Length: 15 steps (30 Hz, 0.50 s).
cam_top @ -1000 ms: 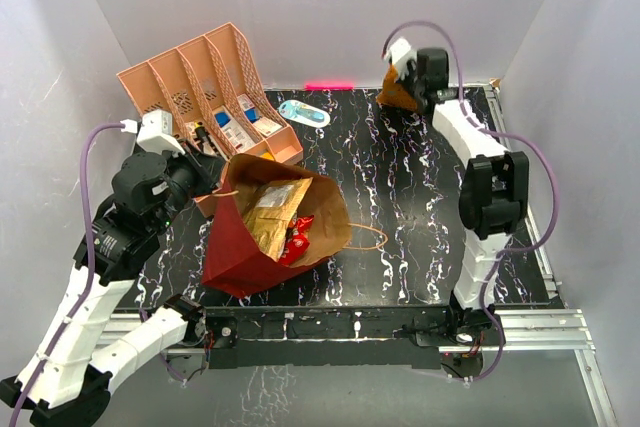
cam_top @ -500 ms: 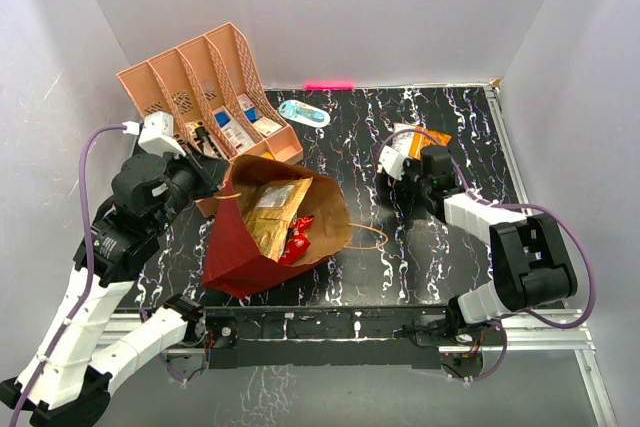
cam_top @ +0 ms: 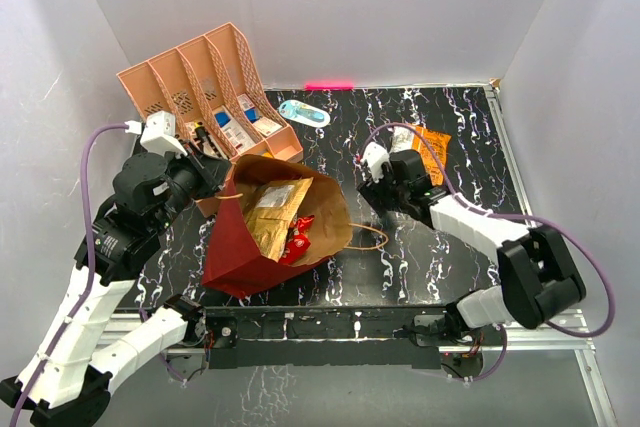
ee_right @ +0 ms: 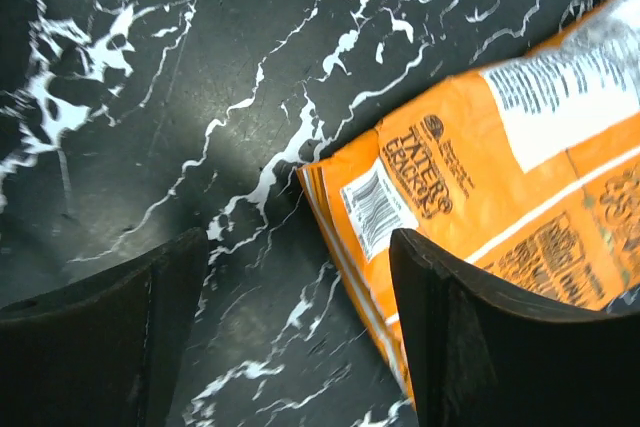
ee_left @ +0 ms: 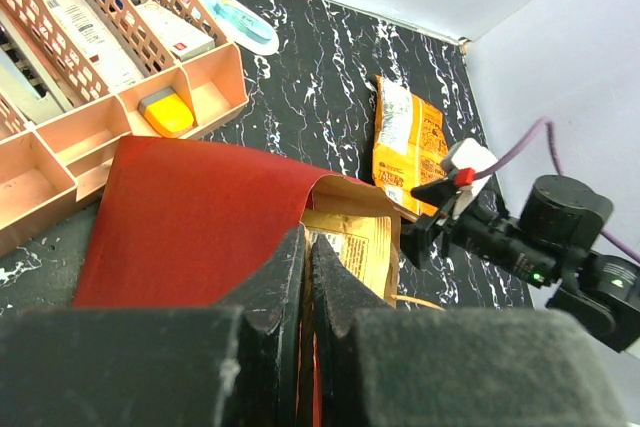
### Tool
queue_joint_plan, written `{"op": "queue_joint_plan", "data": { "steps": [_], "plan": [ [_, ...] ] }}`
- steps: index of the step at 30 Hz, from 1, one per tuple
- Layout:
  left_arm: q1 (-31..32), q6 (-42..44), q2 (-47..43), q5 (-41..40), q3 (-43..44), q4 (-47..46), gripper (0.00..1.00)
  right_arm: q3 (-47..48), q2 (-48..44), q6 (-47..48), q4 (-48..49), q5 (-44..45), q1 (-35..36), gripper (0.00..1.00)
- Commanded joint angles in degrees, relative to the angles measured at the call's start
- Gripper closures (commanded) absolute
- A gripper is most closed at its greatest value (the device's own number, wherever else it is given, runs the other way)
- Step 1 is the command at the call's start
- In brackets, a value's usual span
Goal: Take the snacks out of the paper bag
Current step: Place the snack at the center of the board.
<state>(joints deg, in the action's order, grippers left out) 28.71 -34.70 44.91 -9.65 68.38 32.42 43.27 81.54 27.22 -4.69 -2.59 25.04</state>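
Paper bag (cam_top: 228, 252): dark red outside, brown kraft inside. It lies tilted on the black marbled table (cam_top: 420, 247), toward the left side, with its mouth open toward the right. A thin tan cord handle (cam_top: 368, 237) trails out of the mouth onto the table.

Left gripper (ee_left: 305, 239): the fingers are pressed together on the upper rim of the bag, with a thin red edge visible between them. This grip holds the mouth open.

Snacks inside the bag: a flat gold packet (cam_top: 272, 209) with a pale printed label lies uppermost. Shiny red wrappers (cam_top: 298, 237) sit below it near the mouth. Whether anything lies deeper cannot be told.

Snack outside the bag: one orange packet (ee_right: 520, 177) lies flat on the table, right of centre toward the far edge and well apart from the bag. It is crinkly, has a sealed seam edge, and carries a barcode, a white panel of small print and brown lettering.

Right gripper (ee_right: 295, 247): the jaws are spread wide and nothing is in them. It is low over the table, with the near corner of the orange packet just beyond the fingertips. The right finger overlaps the packet's edge in the wrist view. Contact cannot be told.

A peach slotted organizer (cam_top: 200, 87) stands at the far left, behind the bag. A light-blue oval object (cam_top: 303, 113) lies beside it.
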Motion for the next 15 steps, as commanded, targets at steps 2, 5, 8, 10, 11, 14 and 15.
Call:
{"op": "queue_joint_plan", "data": {
  "steps": [2,5,8,10,11,14,15],
  "plan": [
    [0.01,0.16,-0.62,0.1,-0.39,-1.56,1.0,3.91,-5.87,-26.6,-10.37,0.14,-0.57,0.2],
    [0.01,0.45,-0.75,0.33,-0.7,-1.72,1.0,5.6,-6.01,-34.09,-14.38,-1.25,-0.57,0.19],
    [0.03,1.03,-1.33,0.79,-0.68,-1.64,1.0,4.89,-9.42,-32.76,-13.87,-2.78,-0.56,0.18],
    [0.03,1.17,-1.84,1.15,-0.91,-1.83,1.0,4.22,-14.36,-28.81,-11.18,-4.72,-0.52,0.18],
    [0.03,1.17,-1.96,1.42,-1.0,-2.04,1.0,4.23,-16.91,-26.21,-9.37,-6.32,-0.53,0.18],
    [0.03,0.89,-1.98,2.13,-1.14,-2.03,1.0,5.94,-24.49,-14.53,-5.07,-12.66,-0.43,0.18],
    [0.0,0.67,-2.01,2.1,-1.21,-2.11,1.0,6.49,-25.95,-9.02,-3.91,-15.66,-0.43,0.18]
  ]
}}
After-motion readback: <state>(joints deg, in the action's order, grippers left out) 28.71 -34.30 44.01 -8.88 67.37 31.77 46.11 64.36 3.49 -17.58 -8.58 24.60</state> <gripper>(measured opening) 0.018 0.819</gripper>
